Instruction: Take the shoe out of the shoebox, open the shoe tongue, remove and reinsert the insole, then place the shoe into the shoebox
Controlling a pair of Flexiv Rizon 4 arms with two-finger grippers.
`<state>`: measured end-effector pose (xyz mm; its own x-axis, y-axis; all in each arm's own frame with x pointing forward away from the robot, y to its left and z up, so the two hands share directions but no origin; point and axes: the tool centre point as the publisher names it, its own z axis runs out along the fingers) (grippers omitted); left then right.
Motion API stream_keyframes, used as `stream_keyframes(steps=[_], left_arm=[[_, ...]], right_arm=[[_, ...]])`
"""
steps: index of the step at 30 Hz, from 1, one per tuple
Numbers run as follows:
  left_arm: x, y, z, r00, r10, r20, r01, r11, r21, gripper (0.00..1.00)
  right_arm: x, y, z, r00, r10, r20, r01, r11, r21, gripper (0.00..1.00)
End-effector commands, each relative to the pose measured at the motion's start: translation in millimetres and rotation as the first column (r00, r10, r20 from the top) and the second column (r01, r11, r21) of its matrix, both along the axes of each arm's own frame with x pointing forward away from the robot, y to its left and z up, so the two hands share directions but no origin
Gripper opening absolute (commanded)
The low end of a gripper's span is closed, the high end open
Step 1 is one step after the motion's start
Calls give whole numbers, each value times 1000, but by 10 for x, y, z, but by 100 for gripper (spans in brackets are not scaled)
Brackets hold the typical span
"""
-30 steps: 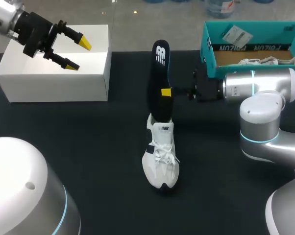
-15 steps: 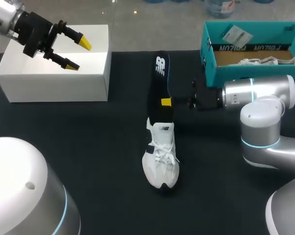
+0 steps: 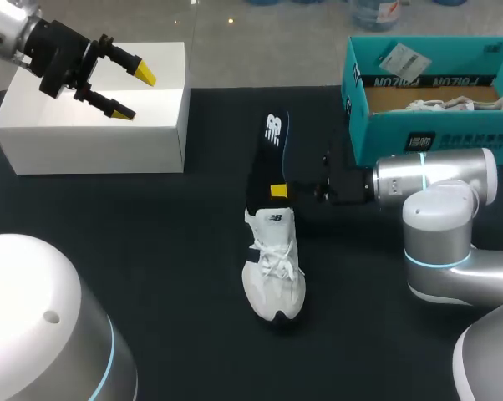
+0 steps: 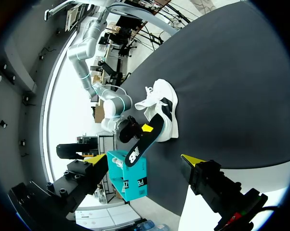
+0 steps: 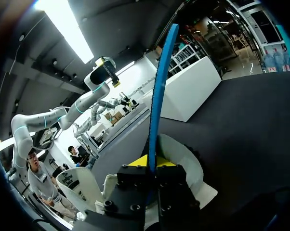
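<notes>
A white logo mark sits near the upper end of the dark insole (image 3: 272, 142) — too small to spell out. The white shoe (image 3: 274, 276) bears a small dark mark on its tongue. The teal shoebox (image 3: 477, 134) shows a line of dark lettering, upside down, along its inner flap, a square printed label (image 3: 420, 141) on its front wall, and a white paper tag (image 3: 399, 60) inside — none legible with certainty.

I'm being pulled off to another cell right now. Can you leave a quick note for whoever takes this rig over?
Left gripper: open, empty, above the white box.
Right gripper: shut on the insole, which stands upright, lower end in the shoe.
Shoe: on the table, out of the shoebox.
Done: shoe out, insole pulled; it has dropped lower in the last second, so reinsertion looks underway.
Left: seat the insole, return the shoe to the shoebox.
</notes>
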<state>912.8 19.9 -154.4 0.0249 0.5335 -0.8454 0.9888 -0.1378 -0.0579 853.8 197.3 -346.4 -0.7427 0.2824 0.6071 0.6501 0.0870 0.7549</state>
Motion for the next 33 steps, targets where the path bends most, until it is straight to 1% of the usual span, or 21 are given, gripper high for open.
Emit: stream_keyframes(steps=[1, 2, 3, 6, 10, 14, 15, 16, 17, 18, 22, 25, 29, 33], left_arm=[[2, 5, 2, 1000, -2, 0, 2, 1000, 2, 100], [2, 5, 2, 1000, -2, 0, 2, 1000, 2, 100], [2, 5, 2, 1000, -2, 0, 2, 1000, 2, 100], [2, 5, 2, 1000, -2, 0, 2, 1000, 2, 100], [2, 5, 2, 1000, -2, 0, 2, 1000, 2, 100], [2, 5, 2, 1000, -2, 0, 2, 1000, 2, 100], [2, 5, 2, 1000, -2, 0, 2, 1000, 2, 100], [2, 5, 2, 1000, -2, 0, 2, 1000, 2, 100], [2, 5, 2, 1000, -2, 0, 2, 1000, 2, 100], [2, 5, 2, 1000, -2, 0, 2, 1000, 2, 100], [2, 5, 2, 1000, -2, 0, 2, 1000, 2, 100], [2, 5, 2, 1000, -2, 0, 2, 1000, 2, 100], [2, 5, 2, 1000, -2, 0, 2, 1000, 2, 100], [2, 5, 2, 1000, -2, 0, 2, 1000, 2, 100]], right_arm=[[-59, 11, 17, 1000, -16, 3, 16, 1000, -7, 21], [-49, 0, 48, 1000, -20, 11, 20, 1000, -8, 38], [-40, -9, 78, 1000, -21, 18, 21, 1000, -11, 40], [-1, -37, 157, 999, -23, 32, 23, 1000, -20, 42], [63, -58, 237, 999, -12, 47, 14, 999, -35, 40], [162, -106, 297, 998, 0, 59, 4, 998, -64, 37], [184, -121, 306, 998, 0, 60, 4, 998, -66, 34], [200, -131, 311, 998, -1, 61, 5, 998, -69, 25], [206, -134, 312, 998, -1, 60, 6, 997, -75, 10], [212, -135, 307, 998, 3, 56, 2, 997, -82, 0], [205, -99, 281, 998, 39, 44, -34, 994, -102, 0], [188, -81, 268, 997, 65, 31, -60, 989, -134, 0], [99, -73, 231, 996, 94, -3, -93, 976, -197, 0], [-16, -85, 171, 995, 100, -31, -104, 970, -221, 0]])
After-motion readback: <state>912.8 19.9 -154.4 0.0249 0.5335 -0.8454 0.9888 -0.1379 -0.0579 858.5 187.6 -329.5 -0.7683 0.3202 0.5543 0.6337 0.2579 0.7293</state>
